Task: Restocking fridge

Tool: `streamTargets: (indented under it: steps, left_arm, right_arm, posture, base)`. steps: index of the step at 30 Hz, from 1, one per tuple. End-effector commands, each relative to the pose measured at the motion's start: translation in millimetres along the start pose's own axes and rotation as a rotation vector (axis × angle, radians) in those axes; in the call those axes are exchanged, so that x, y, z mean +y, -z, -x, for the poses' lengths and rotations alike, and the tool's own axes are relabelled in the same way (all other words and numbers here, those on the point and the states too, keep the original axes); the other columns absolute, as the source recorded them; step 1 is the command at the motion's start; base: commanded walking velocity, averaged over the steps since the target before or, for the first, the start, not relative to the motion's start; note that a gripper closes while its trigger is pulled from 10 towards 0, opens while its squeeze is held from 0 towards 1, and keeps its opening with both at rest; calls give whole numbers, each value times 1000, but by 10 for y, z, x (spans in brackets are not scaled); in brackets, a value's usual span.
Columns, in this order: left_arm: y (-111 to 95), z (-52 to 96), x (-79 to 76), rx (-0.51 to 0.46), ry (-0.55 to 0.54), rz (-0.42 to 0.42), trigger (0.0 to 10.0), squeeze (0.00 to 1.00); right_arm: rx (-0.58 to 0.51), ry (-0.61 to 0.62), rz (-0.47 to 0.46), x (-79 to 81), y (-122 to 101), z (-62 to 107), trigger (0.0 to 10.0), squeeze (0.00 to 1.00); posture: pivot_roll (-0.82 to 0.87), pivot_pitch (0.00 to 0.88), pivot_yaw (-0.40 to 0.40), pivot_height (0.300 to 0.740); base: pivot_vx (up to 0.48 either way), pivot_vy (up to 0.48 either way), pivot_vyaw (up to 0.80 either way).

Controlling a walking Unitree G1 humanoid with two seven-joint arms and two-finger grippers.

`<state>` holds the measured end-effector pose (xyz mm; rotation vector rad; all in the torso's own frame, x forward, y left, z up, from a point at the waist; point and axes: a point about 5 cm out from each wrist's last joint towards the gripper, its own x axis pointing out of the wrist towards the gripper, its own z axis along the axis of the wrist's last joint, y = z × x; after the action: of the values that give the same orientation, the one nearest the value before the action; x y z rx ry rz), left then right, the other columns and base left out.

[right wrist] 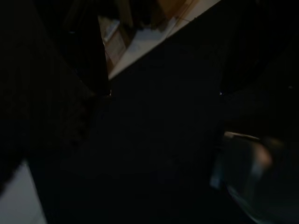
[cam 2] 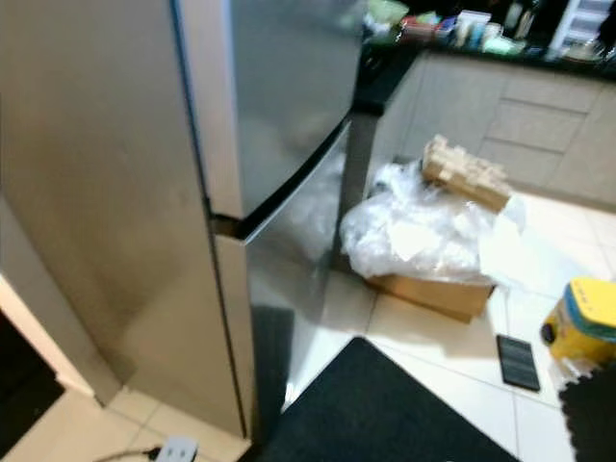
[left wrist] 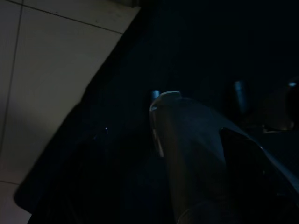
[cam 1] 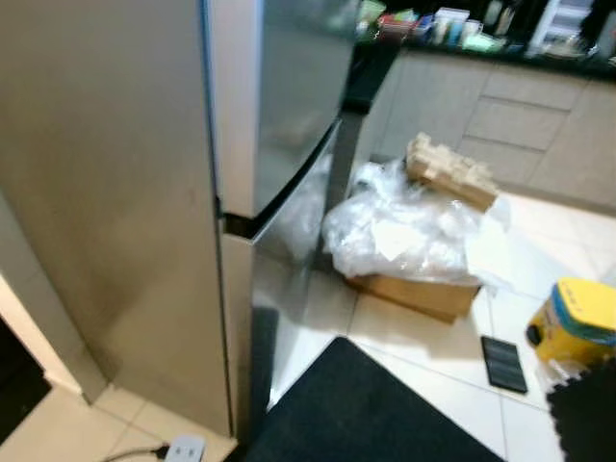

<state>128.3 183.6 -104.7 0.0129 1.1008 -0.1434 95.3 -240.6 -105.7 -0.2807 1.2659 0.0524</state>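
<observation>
You're looking at pale floor tiles [cam 1: 423, 380] carrying a dark mat [cam 1: 361, 409], with beige cabinets [cam 1: 510, 115] lining the far wall.

1. We stand before the fridge [cam 1: 144, 192], which rises at our left, doors closed.
2. A mat [cam 1: 366, 414] lies on the floor [cam 1: 433, 375] at our feet.
3. Right of the fridge, a box [cam 1: 419, 294] sits under a bag [cam 1: 404, 231].
4. Behind them runs the kitchen counter [cam 1: 500, 48].
</observation>
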Motion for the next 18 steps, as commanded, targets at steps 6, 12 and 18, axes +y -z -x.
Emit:
streamTargets:
  steps: [6,12,18]
  left_arm:
    - [139,18,-18,45,-11,24,10000,0]
    - [123,14,-20,40,-14,24,10000,0]
    - [58,9,13,8,-40,34,10000,0]
  right_arm:
    - [-23,-25,-28,-4,-44,-1,10000,0]
    - [-22,-28,-29,-7,-39,0,10000,0]
    - [-21,-29,-28,-20,-29,3,10000,0]
  posture:
    - [47,0,-33,740]
    - [45,0,-35,740]
    - [42,0,-38,740]
  base:
    - [0,-221,738]
    - [0,0,738]
    - [0,0,738]
